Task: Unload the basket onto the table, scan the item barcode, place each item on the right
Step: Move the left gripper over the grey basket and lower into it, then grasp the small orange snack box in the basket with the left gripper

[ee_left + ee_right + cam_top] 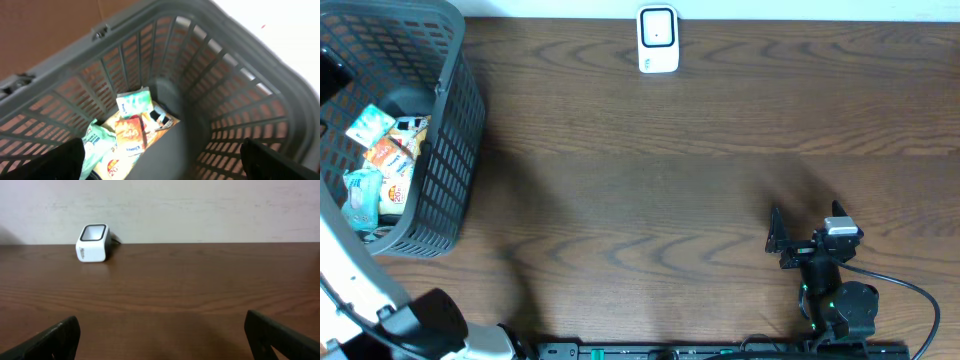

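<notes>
Left claw [166,161] gaped wide, empty, above the basket [225,75] of snack packets [131,132]; right claw [162,339], equally wide and empty, faced the scanner [92,242] across the table [200,280].

Wooden table [670,150]: basket [460,150], white scanner [658,40].

- I can read no word or number for certain in any view.
- The white scanner [93,243] has a small dark mark low on its front face, too small for me to make out.
- The orange packet [131,134] in the basket [240,115] carries print and a blue strip near its lower edge, both blurred beyond reading.
</notes>
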